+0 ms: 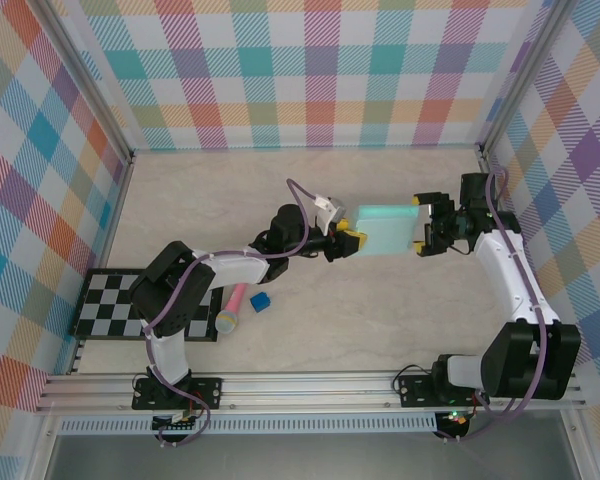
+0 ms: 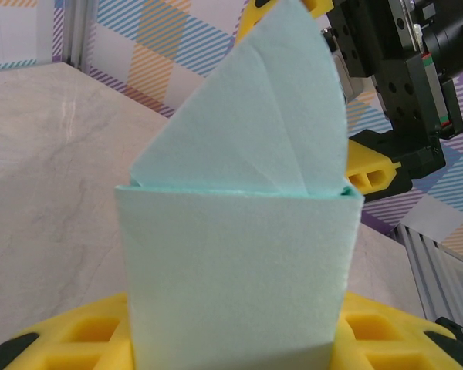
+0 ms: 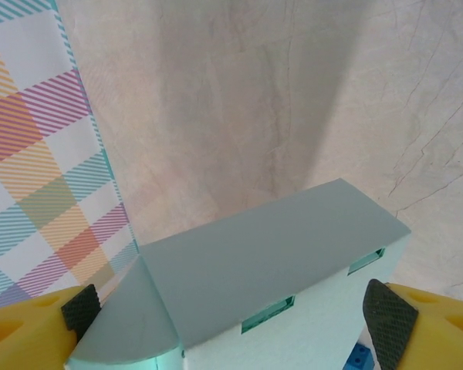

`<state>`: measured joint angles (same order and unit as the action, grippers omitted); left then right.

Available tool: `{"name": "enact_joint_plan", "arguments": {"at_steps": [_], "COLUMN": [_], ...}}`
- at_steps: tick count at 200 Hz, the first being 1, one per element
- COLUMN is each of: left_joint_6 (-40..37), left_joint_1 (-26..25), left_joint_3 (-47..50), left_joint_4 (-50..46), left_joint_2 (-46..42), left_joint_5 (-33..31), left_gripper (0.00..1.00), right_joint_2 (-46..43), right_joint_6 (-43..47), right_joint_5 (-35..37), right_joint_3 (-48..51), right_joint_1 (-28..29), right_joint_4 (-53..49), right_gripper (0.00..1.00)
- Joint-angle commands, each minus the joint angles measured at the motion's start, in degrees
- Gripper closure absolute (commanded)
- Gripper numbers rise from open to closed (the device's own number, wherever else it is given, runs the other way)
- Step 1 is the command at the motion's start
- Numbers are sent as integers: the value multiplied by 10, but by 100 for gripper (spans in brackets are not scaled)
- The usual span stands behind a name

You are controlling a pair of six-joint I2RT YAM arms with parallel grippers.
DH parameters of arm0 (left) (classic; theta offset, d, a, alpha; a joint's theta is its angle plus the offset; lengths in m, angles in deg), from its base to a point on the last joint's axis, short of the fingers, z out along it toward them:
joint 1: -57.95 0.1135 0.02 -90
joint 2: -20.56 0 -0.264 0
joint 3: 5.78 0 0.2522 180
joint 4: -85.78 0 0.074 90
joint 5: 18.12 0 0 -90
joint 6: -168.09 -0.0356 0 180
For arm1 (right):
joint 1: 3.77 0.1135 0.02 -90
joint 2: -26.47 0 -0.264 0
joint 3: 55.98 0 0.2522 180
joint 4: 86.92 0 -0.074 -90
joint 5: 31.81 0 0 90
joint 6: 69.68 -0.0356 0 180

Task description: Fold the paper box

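Observation:
The paper box [image 1: 388,230] is a pale mint-blue folded box held above the middle of the table. My left gripper [image 1: 348,242] is shut on its left end; in the left wrist view the box [image 2: 239,262] stands between the yellow fingers [image 2: 85,343], with a pointed flap [image 2: 255,116] rising behind. My right gripper [image 1: 423,226] straddles the box's right end. In the right wrist view the box [image 3: 270,262] lies between the black pads [image 3: 390,324], with a small gap at the right pad, so the jaws stand open. A rounded flap [image 3: 123,324] reaches towards the left pad.
A black-and-white checkerboard [image 1: 110,305] lies at the near left. A pink marker [image 1: 232,308] and a small dark blue cube [image 1: 260,301] lie beside it, near the left arm. Plaid walls close the table on three sides.

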<state>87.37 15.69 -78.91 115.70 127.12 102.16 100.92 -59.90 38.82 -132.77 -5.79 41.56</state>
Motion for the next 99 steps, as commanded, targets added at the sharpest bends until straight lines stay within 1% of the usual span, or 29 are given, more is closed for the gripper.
{"name": "enact_joint_plan", "arguments": {"at_steps": [1,9,26,51,63,73,77,99], "left_joint_6": [3,10,28,63,80,93,96,111], "left_joint_1": [0,-1,0,-1,-1,-2,-3,-6], "left_joint_3": [-15,-15,-18,-24,-28,-29,-29,-29], "left_joint_4": [47,48,51,60,70,79,82,91], "left_joint_2": [-23,-22,-21,-17,-12,-8,-7,-6], "left_joint_5": [-29,-35,-47,-65,-62,-64,-64,-74], "left_gripper": [87,86,87,86,86,86,87,86], "right_joint_2": [-2,-9,-28,-55,-68,-77,-79,-84], "right_joint_6": [-7,-15,-35,-67,-85,-108,-115,-133], "right_joint_5": [-25,-18,3,32,41,46,48,66], "right_joint_3": [-10,-4,17,53,76,95,100,109], "right_joint_1": [0,0,1,1,1,1,2,2], "right_joint_4": [-32,-33,-29,-19,4,18,25,44], "right_gripper": [17,22,29,33,45,46,50,51]}}
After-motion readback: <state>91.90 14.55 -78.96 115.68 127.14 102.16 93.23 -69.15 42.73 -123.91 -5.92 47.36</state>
